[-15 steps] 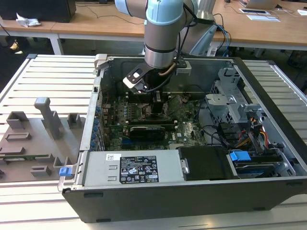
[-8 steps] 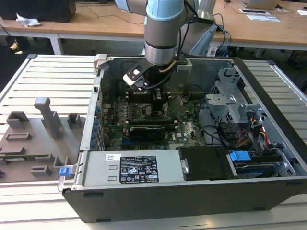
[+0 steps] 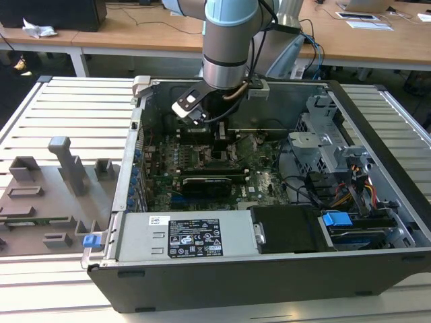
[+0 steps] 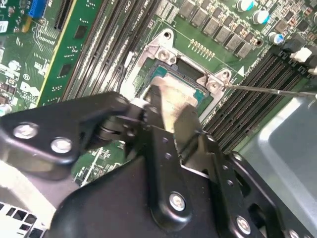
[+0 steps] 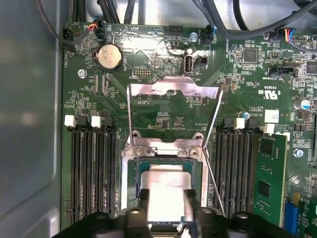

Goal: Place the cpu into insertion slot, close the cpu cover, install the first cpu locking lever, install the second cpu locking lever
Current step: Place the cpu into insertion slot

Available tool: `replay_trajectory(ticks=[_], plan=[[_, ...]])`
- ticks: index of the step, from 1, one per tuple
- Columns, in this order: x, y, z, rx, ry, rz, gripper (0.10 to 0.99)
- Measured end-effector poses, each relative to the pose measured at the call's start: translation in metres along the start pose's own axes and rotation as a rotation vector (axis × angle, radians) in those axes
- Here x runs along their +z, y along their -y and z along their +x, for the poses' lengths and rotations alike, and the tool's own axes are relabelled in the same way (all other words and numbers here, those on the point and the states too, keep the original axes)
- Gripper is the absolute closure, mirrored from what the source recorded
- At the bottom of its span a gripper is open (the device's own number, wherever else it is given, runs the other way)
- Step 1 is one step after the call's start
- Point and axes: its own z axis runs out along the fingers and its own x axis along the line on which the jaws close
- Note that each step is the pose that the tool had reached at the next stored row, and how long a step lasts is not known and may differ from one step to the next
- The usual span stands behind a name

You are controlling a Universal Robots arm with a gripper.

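**Robot arm holds open gripper over processor chip in open socket**

In the middle of the upper half of the exterior view, a single robot arm reaches straight down into an open computer case point(image 3: 269, 276) lying on a slatted surface point(image 3: 67, 101). Its gripper point(image 3: 222, 142) sits low over the green circuit board.

In the first wrist view, the jaws are not yet closed on two opposite edges of the chip point(image 5: 166, 183). The gripper point(image 5: 167, 198) is closing along a line that runs from one bank of memory slots point(image 5: 94, 168) toward the bank on the far side. The chip sits squarely between the jaws and in the socket point(image 5: 204, 181), with its edges parallel to the metal rim.

The hinged cover point(image 5: 173, 89) stands swung open beyond the socket, on the side toward the coin battery point(image 5: 110, 56), and the board shows through its square cut-out. A thin locking lever point(image 5: 213, 183) angles away beside the socket, unlatched.

The second wrist view gives the same open jaws from the side, with the gripper point(image 4: 171, 106) bracketing the silver chip point(image 4: 173, 94).
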Motion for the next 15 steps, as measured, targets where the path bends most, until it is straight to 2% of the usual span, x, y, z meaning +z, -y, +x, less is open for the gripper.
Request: replay_trajectory(ticks=[2,3,5,8,12,15], plan=[[0.0004,0.0024,-0.0025,-0.006,-0.0027,0.0,0.855],[0.0007,0.0032,-0.0035,-0.009,-0.0048,-0.001,0.855],[0.002,0.0045,-0.005,-0.018,-0.0143,-0.001,0.973],[0.0047,0.0047,-0.0051,-0.022,-0.0199,-0.002,0.98],[0.0077,0.0042,-0.0051,-0.022,-0.0206,-0.001,0.98],[0.0089,-0.0024,-0.0051,-0.022,-0.021,0.0,0.98]])
